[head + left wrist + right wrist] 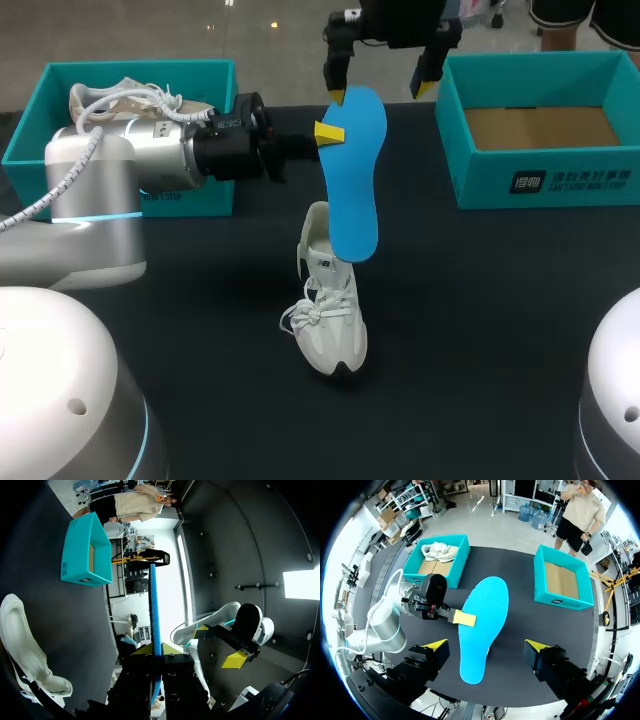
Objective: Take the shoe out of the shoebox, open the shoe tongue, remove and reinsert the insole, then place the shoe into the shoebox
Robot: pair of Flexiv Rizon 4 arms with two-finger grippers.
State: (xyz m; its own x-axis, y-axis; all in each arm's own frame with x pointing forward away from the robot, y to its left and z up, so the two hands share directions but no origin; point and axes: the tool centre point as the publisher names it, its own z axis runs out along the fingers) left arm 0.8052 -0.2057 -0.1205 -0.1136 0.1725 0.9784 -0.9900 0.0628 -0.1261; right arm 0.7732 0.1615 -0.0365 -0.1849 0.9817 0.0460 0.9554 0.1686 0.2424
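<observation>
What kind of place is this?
Probably a robot testing lab: a robot's left hand pinches a blue insole above a white shoe on a black table, with teal shoeboxes at the back.

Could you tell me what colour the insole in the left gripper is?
Plain bright blue; the flat insole shows best in the right wrist view.

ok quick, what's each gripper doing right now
Left gripper: shut on the blue insole.
Right gripper: open, holding nothing.
</observation>
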